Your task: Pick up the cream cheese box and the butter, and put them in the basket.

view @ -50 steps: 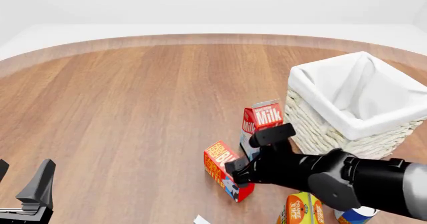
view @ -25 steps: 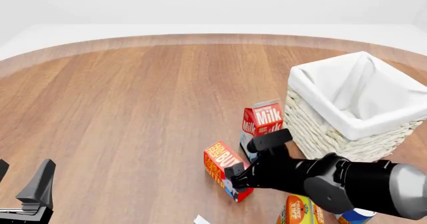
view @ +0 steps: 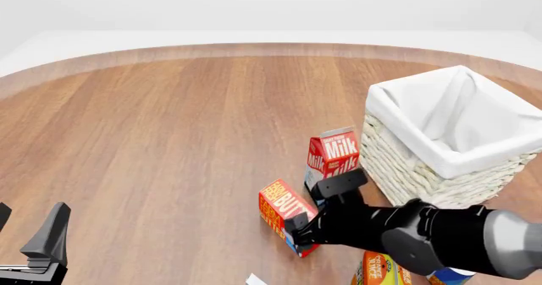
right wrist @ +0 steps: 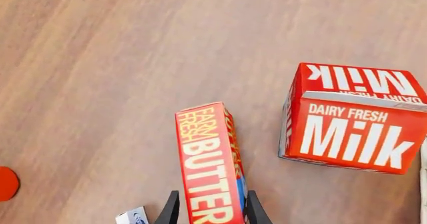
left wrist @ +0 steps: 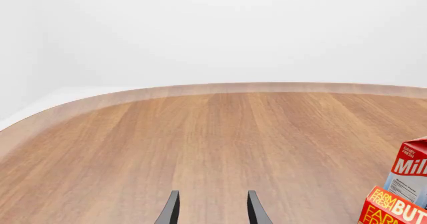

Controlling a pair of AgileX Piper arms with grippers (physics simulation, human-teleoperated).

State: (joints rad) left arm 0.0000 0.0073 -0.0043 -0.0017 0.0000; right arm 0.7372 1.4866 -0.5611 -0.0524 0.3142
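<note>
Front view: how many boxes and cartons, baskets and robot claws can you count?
Boxes and cartons: 4 (butter, milk carton, orange juice carton, pale box corner)
Baskets: 1 (basket)
Claws: 2 (left claw, right claw)
Total: 7

Table point(view: 169, 139) layout, front view: basket point(view: 423, 164) far right, mid-depth. Milk carton point(view: 332, 160) upright just left of the basket, near its front-left corner, not clearly touching. Butter point(view: 284, 212) in front of and left of the milk carton, close beside it, apart. Right gripper point(view: 306, 226) over the butter's near end, one finger on each side per right wrist view, contact not clear. Juice carton point(view: 383, 269) at the near edge, right of the butter, partly hidden under the right arm. Small pale box corner point(view: 256, 279) at the near edge, in front of the butter. Left gripper point(view: 34, 244) far left, near edge, well apart from everything.
</note>
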